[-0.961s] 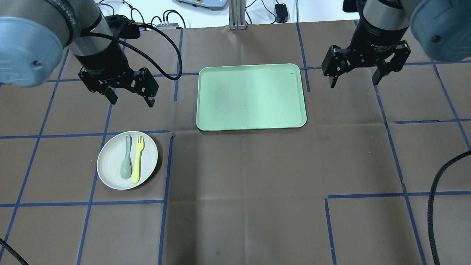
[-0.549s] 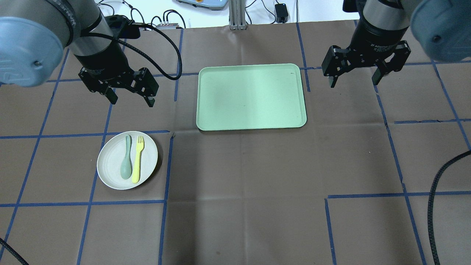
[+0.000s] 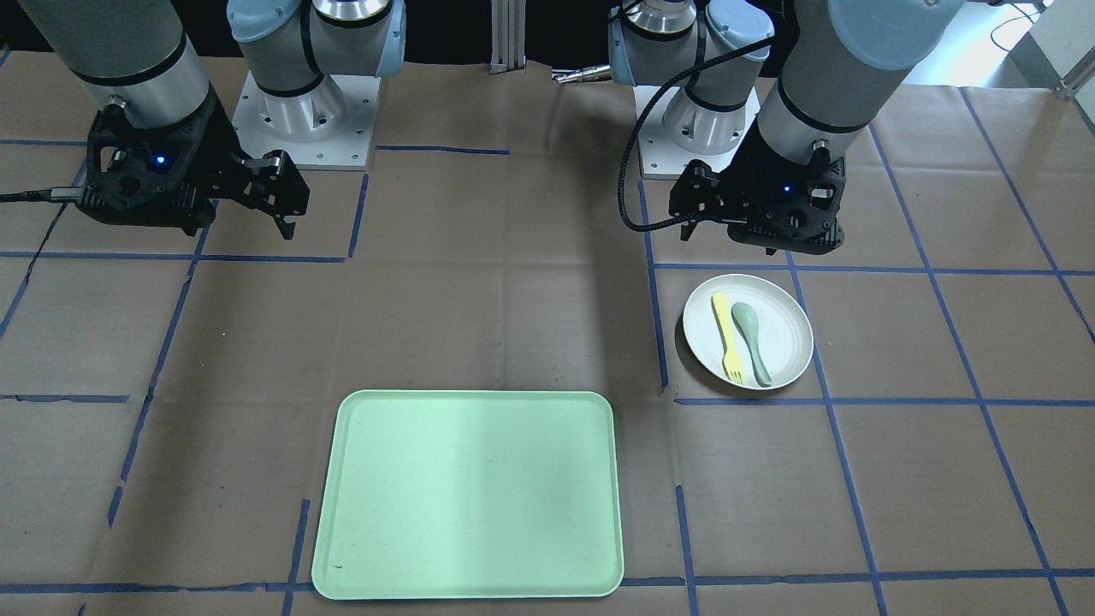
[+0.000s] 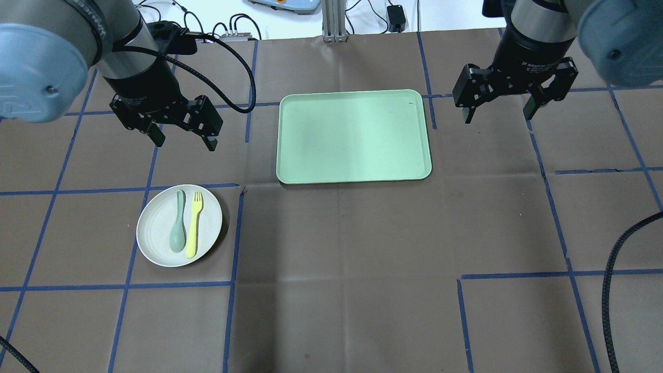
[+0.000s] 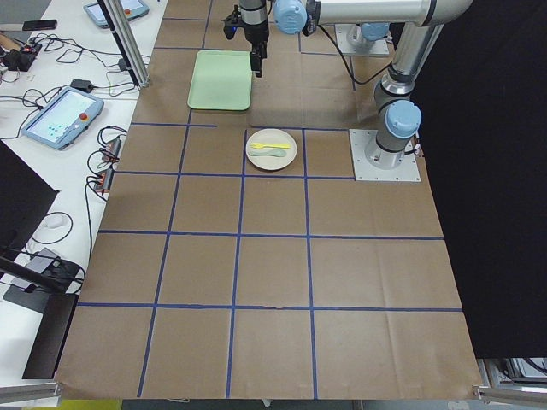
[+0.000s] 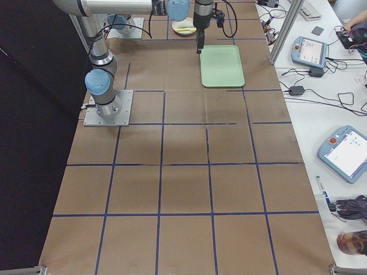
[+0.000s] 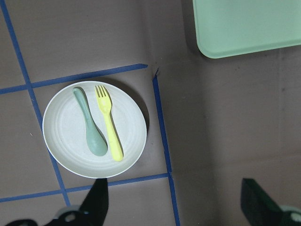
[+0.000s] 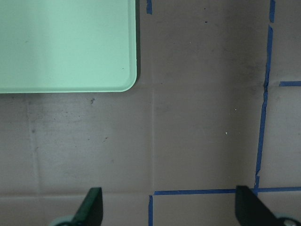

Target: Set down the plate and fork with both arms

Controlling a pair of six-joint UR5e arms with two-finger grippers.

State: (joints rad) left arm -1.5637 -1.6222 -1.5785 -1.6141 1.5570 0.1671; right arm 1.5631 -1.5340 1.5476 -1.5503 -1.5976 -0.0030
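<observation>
One worktop (image 4: 342, 248), brown paper squared off by blue tape.

Tray (image 4: 355, 135): pale green, rectangular, flat at the far middle between my two arms. A few dark specks on it.

Left fingers (image 4: 157, 135): spread wide, pinching nothing, hanging in the air near the plate and clear of it. A black cable (image 4: 235, 72) loops off that wrist.

Right fingers (image 4: 469, 111): also spread wide and holding nothing, in the air just past the tray's right edge. White print (image 4: 541, 63) on the body above them starts "2F Adaptive"; the rest is too small to read.

Plate (image 4: 155, 243): round, off-white, speckled. It sits on my left, nearer to me than the tray and off its near left corner, not touching it. Blue tape runs close by on three sides.

Spoon (image 4: 178, 228): grey-green, on the plate, bowl toward me. It lies just beside the fork, on the side away from the tray.

Fork (image 4: 193, 224): pale yellow, flat on the plate, tines pointing away from me, handle end reaching the plate's near rim.

Pendant (image 5: 53, 120) with a lit screen on the side table; its writing is too small to read.
</observation>
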